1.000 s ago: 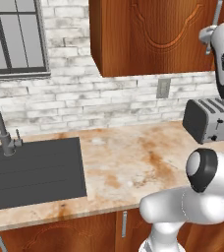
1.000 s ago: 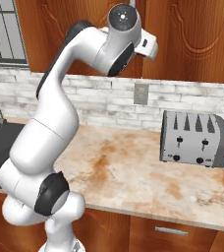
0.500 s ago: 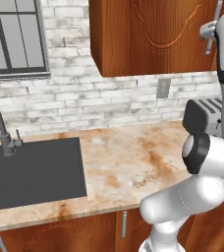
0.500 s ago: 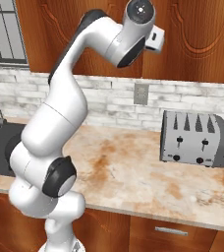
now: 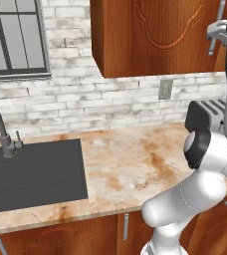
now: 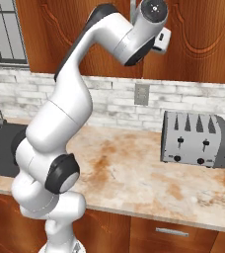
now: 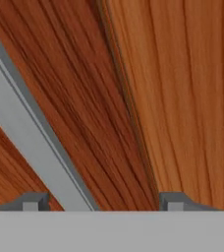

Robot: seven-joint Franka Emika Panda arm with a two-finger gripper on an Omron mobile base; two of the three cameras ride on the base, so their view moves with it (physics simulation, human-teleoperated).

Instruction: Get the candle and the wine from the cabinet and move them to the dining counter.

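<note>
Reaching: we have the arm raised high, its two-finger gripper right up against the reddish-brown wooden wall cabinet; we judge we are lining up on a door handle.
Fingers: two small dark tips stand spread apart, nothing between them but wood and the handle's lower end; the long silver bar handle runs slantwise past the left tip, not yet pinched.
Why so placed: the doors are shut, so we reckon the handle must be gripped and pulled before anything inside can be taken.
Task's things: candle and wine are hidden behind the closed doors, as we suppose; we cannot tell where on the shelves.
Near ground: beige marbled stone countertop with rusty stains lies below the arm, with a black sink at its left.
Farther: a silver four-slot toaster sits by the white brick wall, well below the hand.
Room to move: the door seam lies between the tips; we judge the door needs swing space outward toward us.
</note>
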